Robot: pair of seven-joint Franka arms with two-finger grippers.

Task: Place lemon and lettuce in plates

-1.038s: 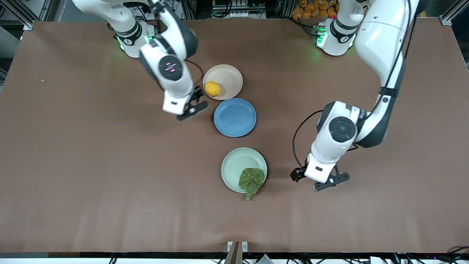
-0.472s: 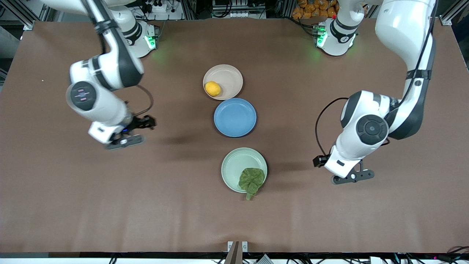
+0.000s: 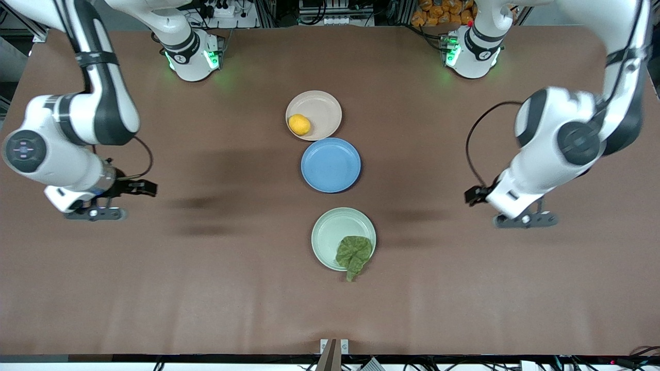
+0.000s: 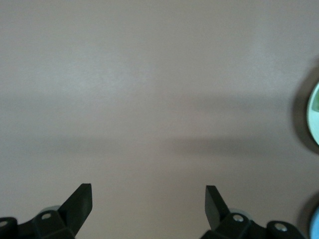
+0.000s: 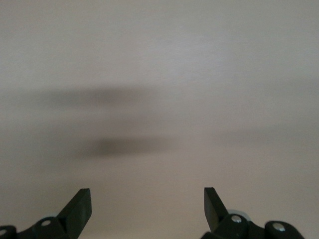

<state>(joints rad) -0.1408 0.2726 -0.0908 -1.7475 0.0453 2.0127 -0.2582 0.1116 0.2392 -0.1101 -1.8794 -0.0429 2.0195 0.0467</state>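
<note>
While both arms hang over bare tabletop with nothing between their fingers, the task looks finished. The left gripper (image 3: 526,220) is spread wide in the left wrist view (image 4: 148,199), over the brown table at the left arm's end; the right gripper (image 3: 94,213) is spread just as wide (image 5: 147,201) over the right arm's end, and both are well apart from the crockery.

Between the two grippers, down the middle of the table, stand three round shallow plates in a row. The pale beige-pink plate (image 3: 322,105) is farthest from the front camera and holds the small yellow-orange dimpled lemon (image 3: 299,124), which sits near the rim on the right arm's side. The blue plate (image 3: 330,165) comes next, touching or just beside the beige one, and carries nothing. The pale mint green plate (image 3: 330,229), nearest the camera, holds the crinkled dark green lettuce leaf (image 3: 353,251), whose stem overhangs the rim toward the camera.

Judging by this, placing is done; all that seems left is for the arms to park clear, perhaps after the overhanging leaf is nudged inward.

The matte brown table covering (image 3: 206,288) shows soft arm shadows. Past its edge by the bases are aluminium framing, cables and a bin of orange fruit (image 3: 438,11).
</note>
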